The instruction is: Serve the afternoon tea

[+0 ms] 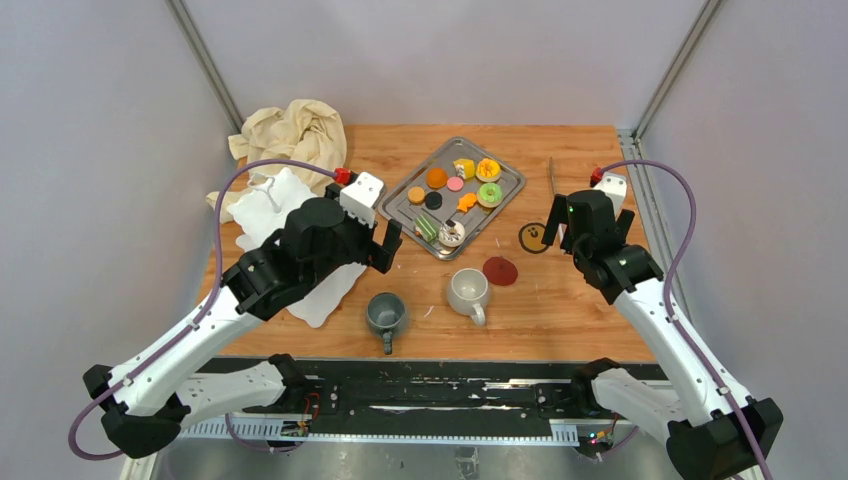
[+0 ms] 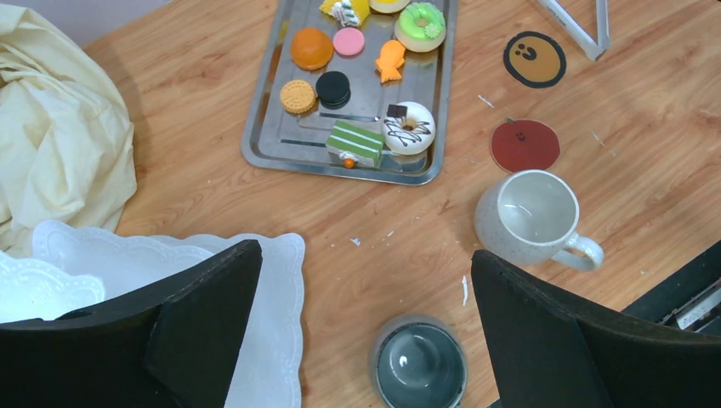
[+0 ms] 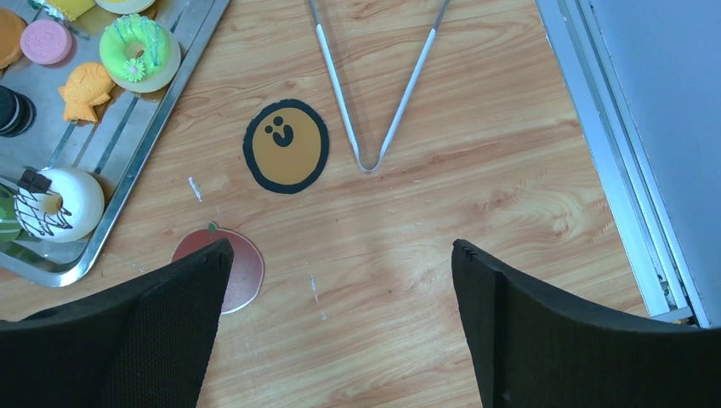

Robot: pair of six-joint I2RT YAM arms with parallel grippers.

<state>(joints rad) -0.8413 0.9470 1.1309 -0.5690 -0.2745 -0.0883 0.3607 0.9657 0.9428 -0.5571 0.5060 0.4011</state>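
Small pastries, among them a green ring doughnut (image 1: 490, 194) (image 2: 422, 24) (image 3: 139, 51), lie on a steel tray (image 1: 400, 196). Near the front edge stand a grey mug (image 1: 386, 314) (image 2: 419, 365) and a white mug (image 1: 467, 290) (image 2: 529, 217), both upright and empty. The stand's white scalloped plates (image 1: 262, 210) (image 2: 281, 289) lie flat at the left, partly under my left arm. My left gripper (image 1: 388, 248) (image 2: 366, 255) hovers open above bare wood between the plates and the mugs. My right gripper (image 1: 548, 228) (image 3: 340, 246) hangs open over bare wood right of the tray.
A beige cloth (image 1: 295, 130) (image 2: 59, 127) is bunched at the back left. A yellow face coaster (image 1: 533, 237) (image 3: 286, 147) and a red apple coaster (image 1: 500, 271) (image 3: 242, 263) lie right of the tray. Metal tongs (image 1: 551, 178) (image 3: 374, 85) rest behind them. A metal rail (image 3: 621, 170) runs along the right edge.
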